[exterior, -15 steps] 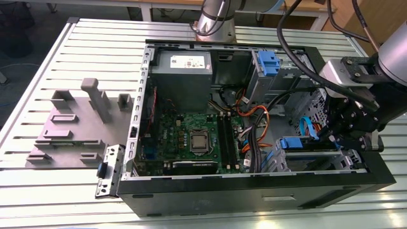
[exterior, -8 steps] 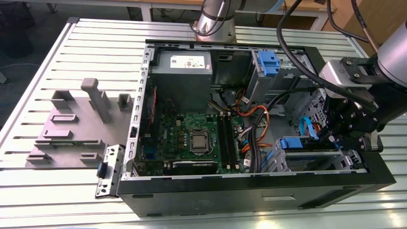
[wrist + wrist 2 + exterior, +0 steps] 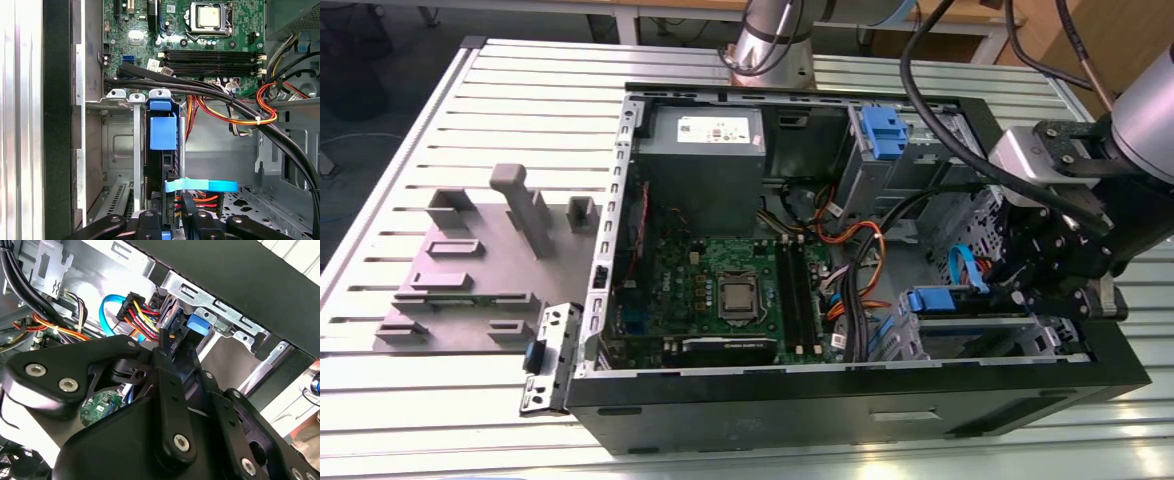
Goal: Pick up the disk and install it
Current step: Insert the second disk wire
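Gripper (image 3: pixel 172 227) jaws part open; sits right at disk (image 3: pixel 162 165), seated edge-on in drive bay (image 3: pixel 120 145), long axis toward gripper.

Black gripper linkage (image 3: pixel 165 405) is seen close up, its finger tip reaching toward a blue tab (image 3: pixel 196 323) set under a silver metal bracket (image 3: pixel 220 307). A bundle of red, yellow and black wires (image 3: pixel 142 320) is plugged in beside it, near a blue cable (image 3: pixel 106 315). Black case edge (image 3: pixel 235 275) is seen beyond.
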{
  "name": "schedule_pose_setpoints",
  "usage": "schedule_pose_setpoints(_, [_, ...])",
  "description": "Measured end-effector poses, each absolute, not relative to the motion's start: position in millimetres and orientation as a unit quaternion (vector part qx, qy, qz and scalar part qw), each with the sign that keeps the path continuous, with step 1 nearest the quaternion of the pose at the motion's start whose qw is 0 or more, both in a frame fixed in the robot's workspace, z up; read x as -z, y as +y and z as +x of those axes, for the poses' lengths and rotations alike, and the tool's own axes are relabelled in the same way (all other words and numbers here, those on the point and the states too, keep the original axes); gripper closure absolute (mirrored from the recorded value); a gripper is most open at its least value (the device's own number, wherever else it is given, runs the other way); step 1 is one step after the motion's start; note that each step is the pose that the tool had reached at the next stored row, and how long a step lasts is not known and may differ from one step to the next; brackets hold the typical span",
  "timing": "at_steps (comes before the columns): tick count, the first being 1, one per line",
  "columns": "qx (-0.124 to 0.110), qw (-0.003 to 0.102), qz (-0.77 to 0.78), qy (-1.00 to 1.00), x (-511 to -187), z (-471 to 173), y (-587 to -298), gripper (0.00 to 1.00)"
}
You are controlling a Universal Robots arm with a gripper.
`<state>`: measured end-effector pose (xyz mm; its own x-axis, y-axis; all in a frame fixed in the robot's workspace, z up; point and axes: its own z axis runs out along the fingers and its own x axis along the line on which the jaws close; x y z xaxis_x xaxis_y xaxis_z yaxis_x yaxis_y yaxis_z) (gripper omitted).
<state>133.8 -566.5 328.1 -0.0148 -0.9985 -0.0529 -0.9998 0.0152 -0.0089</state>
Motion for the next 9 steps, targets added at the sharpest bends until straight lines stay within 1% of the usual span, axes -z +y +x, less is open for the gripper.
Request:
schedule_pose_setpoints(2, [-0.015, 0.022, -0.702, 0.712, -329.0, 133.8, -566.5, 0.7])
schedule_pose_setpoints(9, [-0.015, 0.022, -0.702, 0.712, -347.1, 133.8, -566.5, 0.7])
